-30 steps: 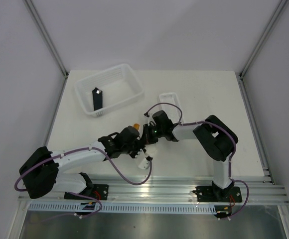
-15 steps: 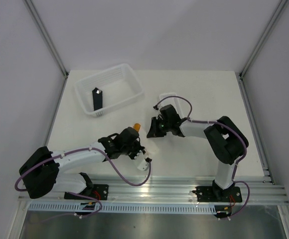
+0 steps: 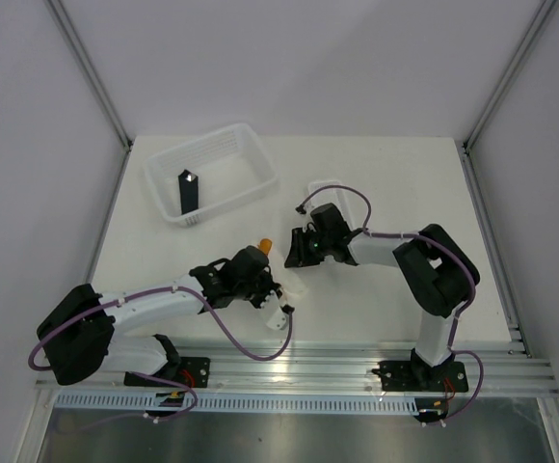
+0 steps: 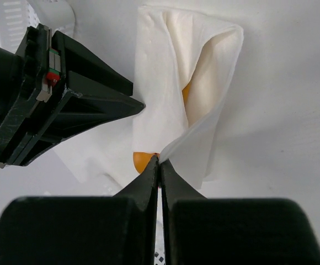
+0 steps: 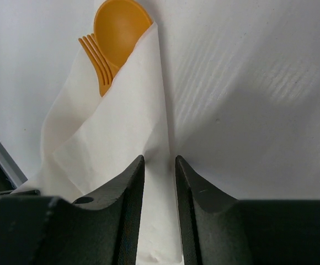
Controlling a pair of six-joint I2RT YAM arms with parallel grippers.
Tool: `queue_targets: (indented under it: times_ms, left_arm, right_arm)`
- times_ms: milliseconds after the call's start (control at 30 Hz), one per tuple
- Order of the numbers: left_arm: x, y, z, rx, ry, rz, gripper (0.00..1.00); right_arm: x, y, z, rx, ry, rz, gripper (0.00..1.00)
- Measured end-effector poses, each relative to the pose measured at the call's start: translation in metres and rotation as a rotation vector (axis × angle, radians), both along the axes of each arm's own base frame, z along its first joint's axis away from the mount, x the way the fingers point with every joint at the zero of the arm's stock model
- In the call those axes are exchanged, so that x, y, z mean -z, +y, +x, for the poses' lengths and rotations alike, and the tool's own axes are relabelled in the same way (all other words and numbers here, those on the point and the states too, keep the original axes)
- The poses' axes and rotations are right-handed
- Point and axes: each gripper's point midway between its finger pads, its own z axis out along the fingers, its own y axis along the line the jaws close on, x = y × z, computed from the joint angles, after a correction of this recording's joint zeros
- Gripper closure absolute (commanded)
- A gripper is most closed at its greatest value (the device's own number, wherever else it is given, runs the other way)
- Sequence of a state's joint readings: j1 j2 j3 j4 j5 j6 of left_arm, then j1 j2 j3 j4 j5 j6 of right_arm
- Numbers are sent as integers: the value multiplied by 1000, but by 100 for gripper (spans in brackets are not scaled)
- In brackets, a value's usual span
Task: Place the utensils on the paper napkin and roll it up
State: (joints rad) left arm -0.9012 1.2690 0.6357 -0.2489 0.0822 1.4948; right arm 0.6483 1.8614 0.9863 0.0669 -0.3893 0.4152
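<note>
The paper napkin (image 5: 116, 138) is folded over the orange utensils. The spoon (image 5: 121, 22) and the fork (image 5: 96, 61) stick out of its far end; the knife is hidden. In the top view the napkin (image 3: 294, 285) lies at the middle front, with an orange tip (image 3: 264, 247) showing. My left gripper (image 4: 160, 161) is shut on a raised napkin corner (image 4: 204, 138), next to an orange utensil end (image 4: 143, 160). My right gripper (image 5: 160, 163) is slightly open, its jaws straddling the napkin's right edge. In the top view the left gripper (image 3: 272, 278) and the right gripper (image 3: 292, 255) are close together.
A white slotted basket (image 3: 241, 145) with a black upright block (image 3: 189, 190) stands at the back left. A narrow white ribbed tray (image 3: 326, 186) lies behind the right gripper. The right gripper's body (image 4: 55, 105) fills the left of the left wrist view.
My right gripper has drawn back to the right, away from the left gripper and off the bundle's middle. The left gripper has kept its hold and barely moved.
</note>
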Motion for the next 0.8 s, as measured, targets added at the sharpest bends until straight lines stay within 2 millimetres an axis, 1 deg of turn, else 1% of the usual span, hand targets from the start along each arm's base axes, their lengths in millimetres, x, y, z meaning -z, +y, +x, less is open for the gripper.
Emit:
queue_targets:
  times_ms: [233, 367, 500, 533, 567, 667, 800]
  left_arm:
    - [-7, -7, 6, 4, -32, -33, 99]
    - [-18, -16, 13, 6, -75, -83, 99]
    - [-26, -25, 19, 14, -121, -134, 99]
    - [-26, -27, 20, 16, -126, -145, 99]
    - [-26, -28, 20, 19, -128, -152, 99]
    - [-21, -32, 19, 33, -118, -163, 99]
    - [-9, -31, 12, 51, -88, -157, 99]
  right_arm:
    - [0, 2, -7, -25, 3, 34, 68]
    - [1, 5, -11, -35, 8, 49, 77]
    - [3, 8, -21, -48, 20, 68, 85]
    - [4, 10, -23, -51, 24, 72, 86]
    - [4, 10, -24, -52, 24, 75, 89]
    - [5, 12, -28, -52, 24, 81, 92]
    - [4, 9, -31, -42, 27, 82, 95]
